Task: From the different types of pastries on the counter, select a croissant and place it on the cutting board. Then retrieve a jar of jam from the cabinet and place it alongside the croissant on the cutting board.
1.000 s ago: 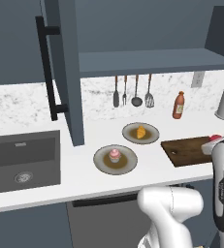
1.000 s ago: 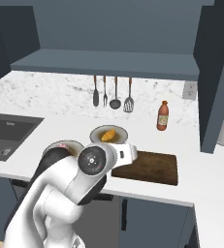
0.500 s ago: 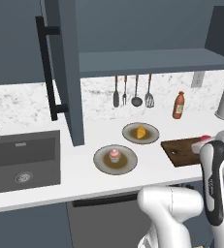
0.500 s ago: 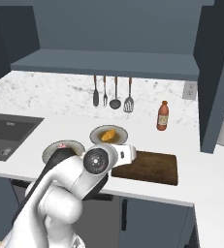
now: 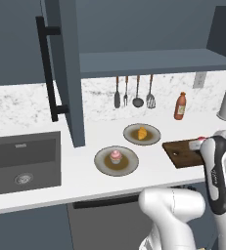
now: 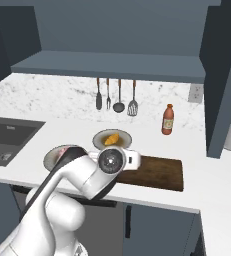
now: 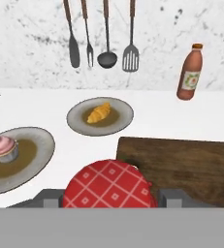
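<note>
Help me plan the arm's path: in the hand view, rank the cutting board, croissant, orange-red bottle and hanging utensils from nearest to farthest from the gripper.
1. cutting board, just ahead of the gripper, to the right.
2. croissant, on its plate beyond the board's corner.
3. orange-red bottle, far right by the backsplash.
4. hanging utensils, on the back wall; close to the bottle's depth, so that order is uncertain.

The arm (image 6: 82, 175) is glossy white, built of fat rounded links. A dark band runs along one link, with faint small lettering. One joint ends in a round dark cap with a silvery centre.
</note>
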